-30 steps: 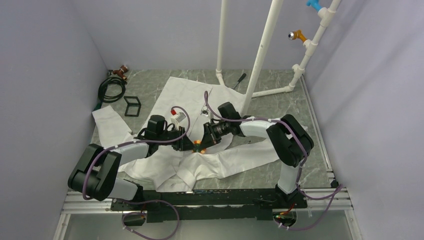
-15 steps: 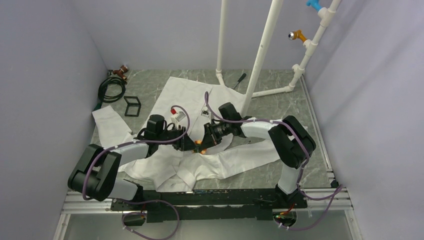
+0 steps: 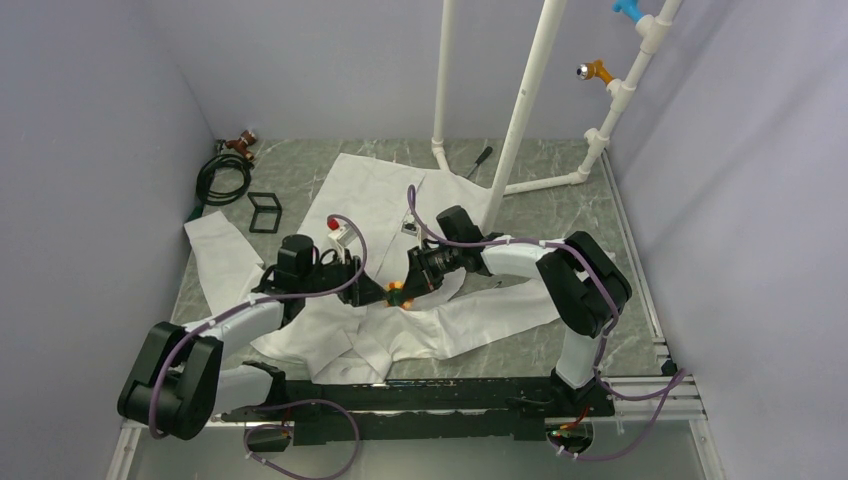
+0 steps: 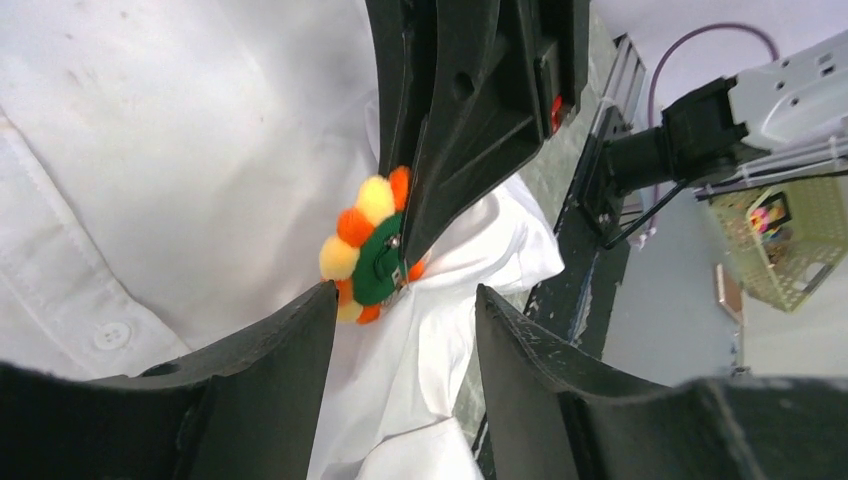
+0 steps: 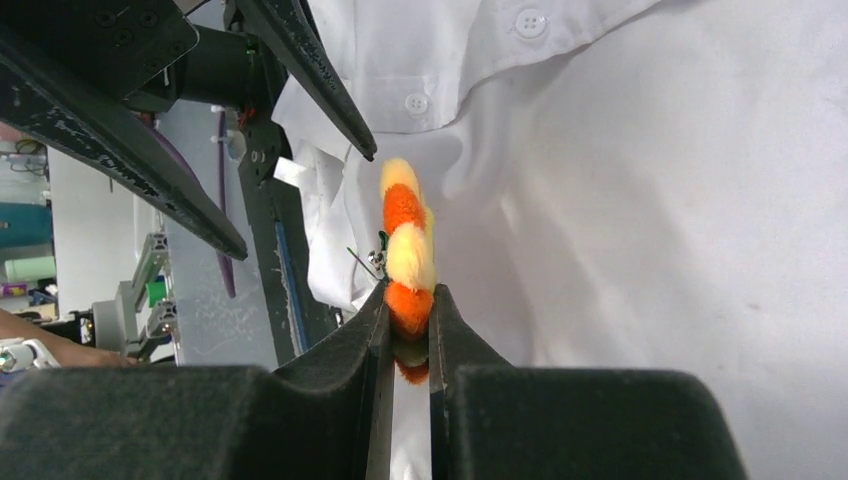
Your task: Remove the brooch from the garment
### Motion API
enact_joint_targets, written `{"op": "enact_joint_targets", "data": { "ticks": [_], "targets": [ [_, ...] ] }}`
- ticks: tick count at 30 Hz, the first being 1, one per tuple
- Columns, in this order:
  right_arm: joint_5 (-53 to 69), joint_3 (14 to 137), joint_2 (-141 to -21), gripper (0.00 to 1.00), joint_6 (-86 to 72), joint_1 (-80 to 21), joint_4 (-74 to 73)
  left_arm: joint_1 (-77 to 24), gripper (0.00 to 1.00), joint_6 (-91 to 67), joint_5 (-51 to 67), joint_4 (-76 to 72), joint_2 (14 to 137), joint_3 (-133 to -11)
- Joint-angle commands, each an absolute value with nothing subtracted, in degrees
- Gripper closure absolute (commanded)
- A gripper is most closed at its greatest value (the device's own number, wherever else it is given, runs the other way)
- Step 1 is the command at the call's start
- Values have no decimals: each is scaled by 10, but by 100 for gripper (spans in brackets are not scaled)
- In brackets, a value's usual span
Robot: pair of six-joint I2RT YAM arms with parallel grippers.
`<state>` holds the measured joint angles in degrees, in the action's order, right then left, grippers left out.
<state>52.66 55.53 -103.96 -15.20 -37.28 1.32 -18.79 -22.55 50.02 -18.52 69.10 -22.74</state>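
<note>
Right gripper (image 5: pixel 405 300) is pinching the fuzzy orange-and-yellow flower brooch (image 5: pixel 405 245) edge-on, against bunched fabric of the wrinkled white button-front shirt (image 5: pixel 650 200). Left gripper (image 4: pixel 405 292) is hovering just beside it, jaws standing apart, holding nothing.

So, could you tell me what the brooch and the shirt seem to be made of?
Brooch: fuzzy yellow and orange pompoms, matte, soft-edged, likely yarn or plush, on a green backing that looks like felt.
Shirt: thin woven cloth, perhaps cotton or a blend, matte white, creased, with stitched seams; buttons look like glossy plastic.
</note>
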Motion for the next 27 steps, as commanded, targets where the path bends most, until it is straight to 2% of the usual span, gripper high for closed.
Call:
{"op": "enact_joint_targets", "data": {
  "ticks": [1, 13, 20, 27],
  "targets": [
    [524, 560, -1017, 100, -123, -374, 6, -187, 43, -153, 479, -145, 672, -218],
    [534, 563, -1005, 100, -112, -374, 2, -285, 46, -21, 367, -51, 695, -269],
    [539, 569, -1006, 100, -113, -371, -14, -309, 54, 9, 336, -48, 719, -289],
    [544, 574, -1010, 100, -120, -365, -19, -344, 76, 47, 343, -31, 727, -308]
  ]
}}
